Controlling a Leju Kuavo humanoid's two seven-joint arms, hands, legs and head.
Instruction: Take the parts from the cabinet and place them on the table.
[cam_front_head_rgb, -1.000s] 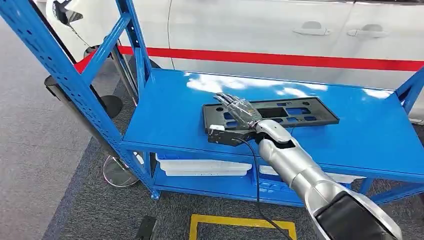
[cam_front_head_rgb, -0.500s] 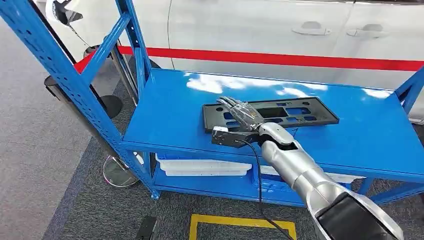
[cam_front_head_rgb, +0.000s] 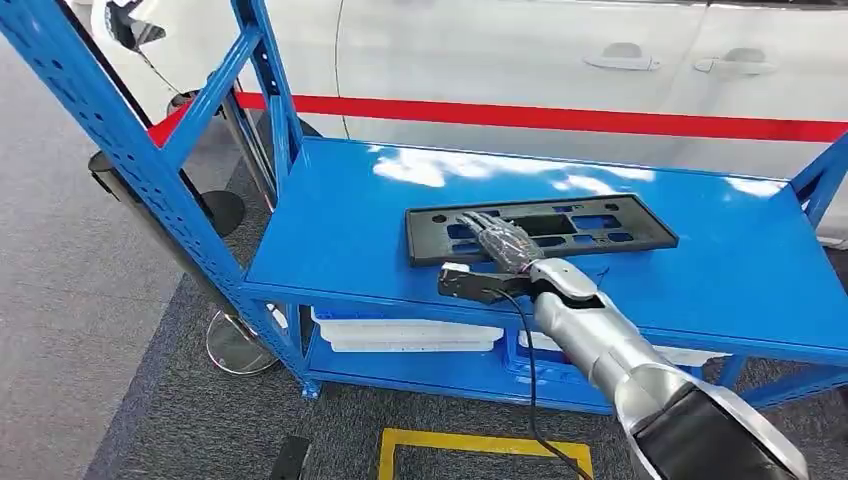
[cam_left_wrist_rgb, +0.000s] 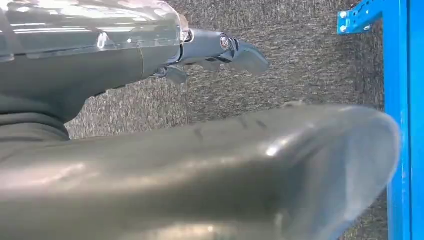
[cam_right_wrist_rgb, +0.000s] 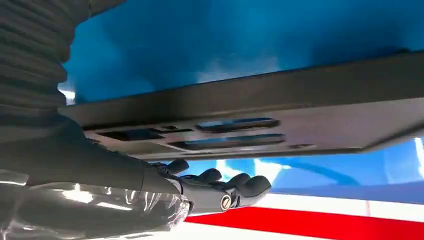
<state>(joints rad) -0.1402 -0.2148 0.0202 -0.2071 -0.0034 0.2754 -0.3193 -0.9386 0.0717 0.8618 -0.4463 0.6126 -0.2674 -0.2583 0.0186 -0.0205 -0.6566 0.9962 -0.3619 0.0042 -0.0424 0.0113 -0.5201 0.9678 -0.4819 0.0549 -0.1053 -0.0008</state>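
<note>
A flat black plastic frame part (cam_front_head_rgb: 600, 225) with several slots lies on the blue table (cam_front_head_rgb: 340, 230). My right hand (cam_front_head_rgb: 505, 245) hovers flat over the part's near left portion, fingers stretched out and holding nothing. In the right wrist view the dark fingers (cam_right_wrist_rgb: 240, 187) are loosely extended, with a gap between them and the black part (cam_right_wrist_rgb: 300, 100). My left hand (cam_left_wrist_rgb: 200, 170) hangs over grey carpet beside a blue table leg (cam_left_wrist_rgb: 400, 125). Its thumb is close to the camera, its fingers (cam_left_wrist_rgb: 235, 50) are loose, and nothing is in it.
A white car behind a red barrier tape stands right behind the table. A slanted blue rack upright (cam_front_head_rgb: 130, 150) rises at the left. White trays (cam_front_head_rgb: 405, 333) sit on the lower shelf. A yellow floor marking (cam_front_head_rgb: 480, 445) lies in front.
My right hand has drawn back along the part toward me and to the right. The black part has stayed where it lies.
</note>
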